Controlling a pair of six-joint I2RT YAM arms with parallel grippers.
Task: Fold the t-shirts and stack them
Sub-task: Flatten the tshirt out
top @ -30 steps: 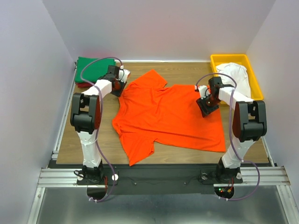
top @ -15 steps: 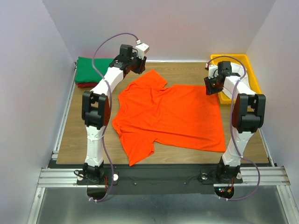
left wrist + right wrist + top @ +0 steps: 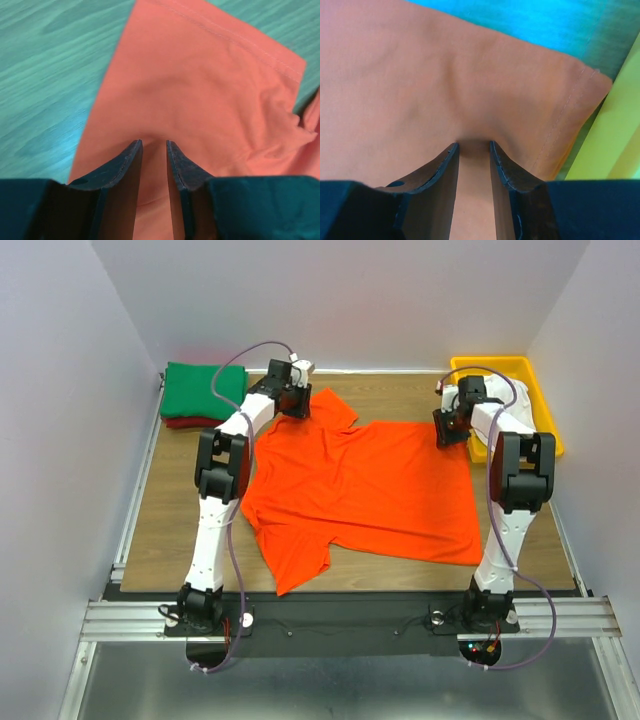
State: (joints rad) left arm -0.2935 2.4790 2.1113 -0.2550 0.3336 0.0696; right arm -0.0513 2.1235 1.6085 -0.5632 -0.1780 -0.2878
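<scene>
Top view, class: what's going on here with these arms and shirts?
An orange t-shirt lies spread flat on the table. The left gripper is down on its far sleeve, the right gripper on its far hem corner beside the yellow tray. Each has its jaws slightly apart over the cloth; a pinch cannot be confirmed. A green t-shirt sits folded on a dark red t-shirt at far left; a white t-shirt lies in the tray.

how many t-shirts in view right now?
4: orange t-shirt spread in the middle; green t-shirt folded far left, on the dark red t-shirt; white t-shirt in the yellow tray far right. Others may be hidden.
</scene>
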